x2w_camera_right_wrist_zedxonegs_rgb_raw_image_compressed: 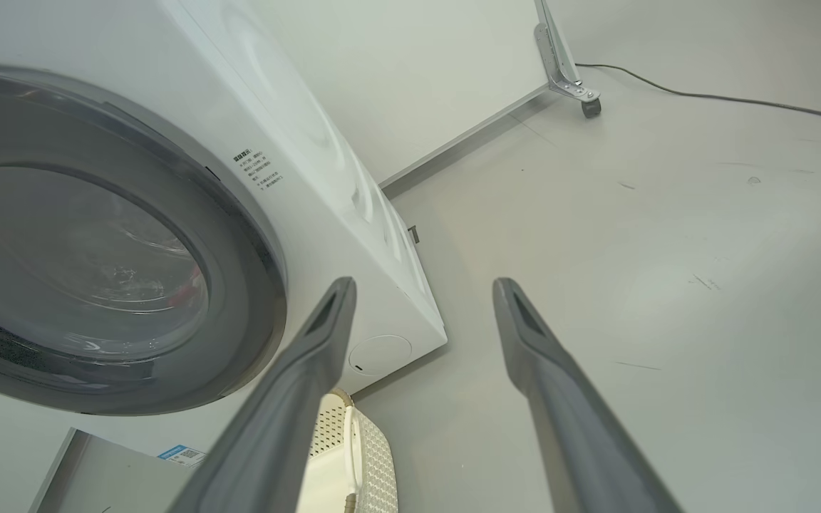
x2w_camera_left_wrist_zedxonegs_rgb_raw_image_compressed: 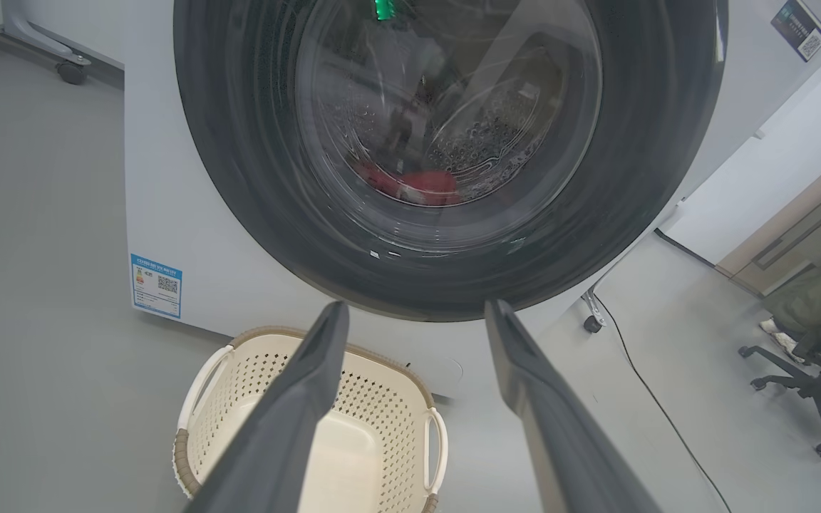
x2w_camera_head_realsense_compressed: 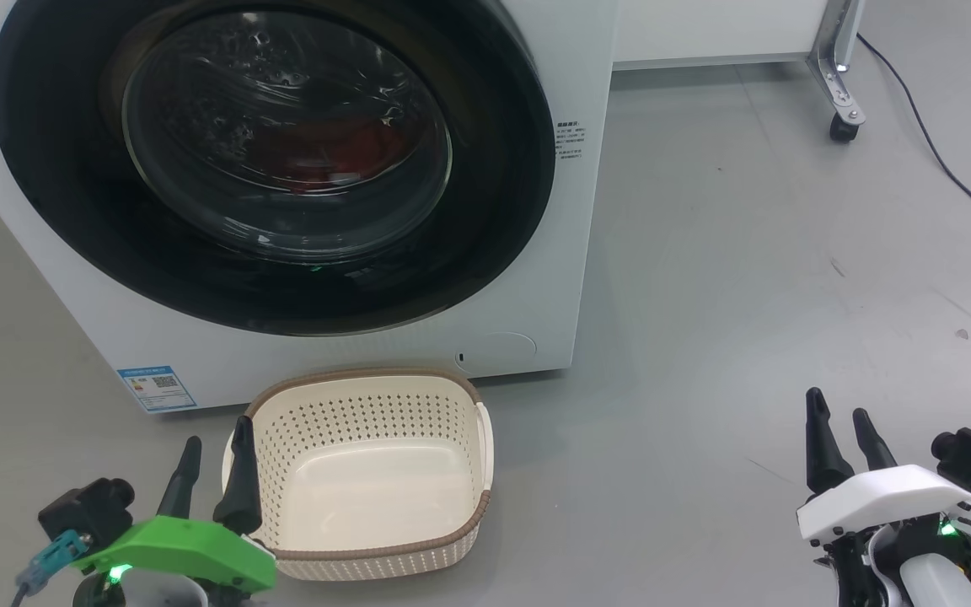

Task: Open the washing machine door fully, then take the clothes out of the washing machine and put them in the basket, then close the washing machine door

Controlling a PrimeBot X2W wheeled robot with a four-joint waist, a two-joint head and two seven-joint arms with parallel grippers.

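The left gripper [x2w_camera_head_realsense_compressed: 217,430] is released, its two long, dark, tapered fingers spread with nothing between them. The basket [x2w_camera_head_realsense_compressed: 351,421], a cream perforated plastic tub with a brown woven-look rim, sits just to its right. Ahead of both grippers stands the washing machine [x2w_camera_head_realsense_compressed: 283,358], a smooth white box. The washing machine door [x2w_camera_head_realsense_compressed: 502,169] is shut: a glossy black ring around bulging clear glass. The clothes [x2w_camera_head_realsense_compressed: 325,152], soft red fabric, lie behind that glass. The right gripper [x2w_camera_head_realsense_compressed: 835,403] is likewise released and empty, over the matte grey floor [x2w_camera_head_realsense_compressed: 705,337], with the basket well apart to its left.
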